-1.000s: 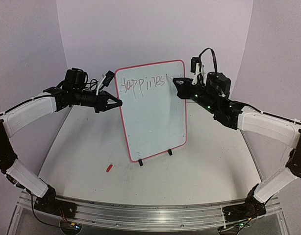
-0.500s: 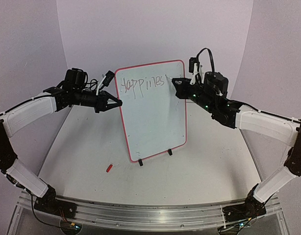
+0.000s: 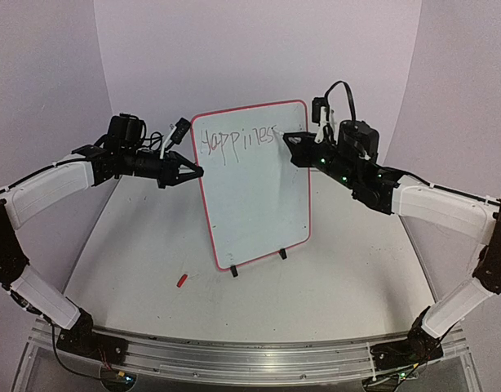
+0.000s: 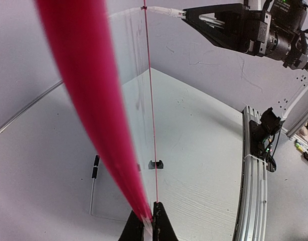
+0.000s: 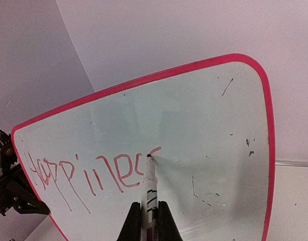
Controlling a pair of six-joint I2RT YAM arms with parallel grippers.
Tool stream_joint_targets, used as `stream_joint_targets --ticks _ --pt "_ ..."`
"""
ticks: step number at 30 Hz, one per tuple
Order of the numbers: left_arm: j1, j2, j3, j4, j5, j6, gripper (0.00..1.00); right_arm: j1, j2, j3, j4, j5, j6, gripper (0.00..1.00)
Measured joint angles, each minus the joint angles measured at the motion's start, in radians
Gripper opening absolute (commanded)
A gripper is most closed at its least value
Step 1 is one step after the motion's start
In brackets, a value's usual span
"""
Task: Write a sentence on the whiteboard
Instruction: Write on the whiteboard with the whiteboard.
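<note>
The whiteboard (image 3: 254,204) stands upright on the table, white with a red rim. Red letters of the sentence (image 3: 238,140) run along its top and read about "Happines". My left gripper (image 3: 197,171) is shut on the board's left edge; the left wrist view shows the red rim (image 4: 94,100) running up from the closed jaws (image 4: 146,221). My right gripper (image 3: 293,137) is shut on a white marker (image 5: 150,186). The marker's tip touches the board at the end of the last red stroke of the sentence (image 5: 89,170).
A small red cap (image 3: 182,280) lies on the table, left of the board's foot. Two black clips (image 3: 234,271) hold the board's lower edge. An aluminium rail (image 3: 234,353) runs along the near table edge, and plain walls close in behind and on both sides.
The right gripper has shifted slightly along the board's top with the marker, and another red stroke has appeared at the end of the word. The left arm has not moved.
</note>
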Motion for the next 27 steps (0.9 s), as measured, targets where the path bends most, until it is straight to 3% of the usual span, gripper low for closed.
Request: stream_joint_targets --ticks 27 --pt "0.0 0.0 0.0 0.0 -0.005 -0.007 0.0 0.0 -0.019 -0.039 -0.036 0.072 0.009 0.0"
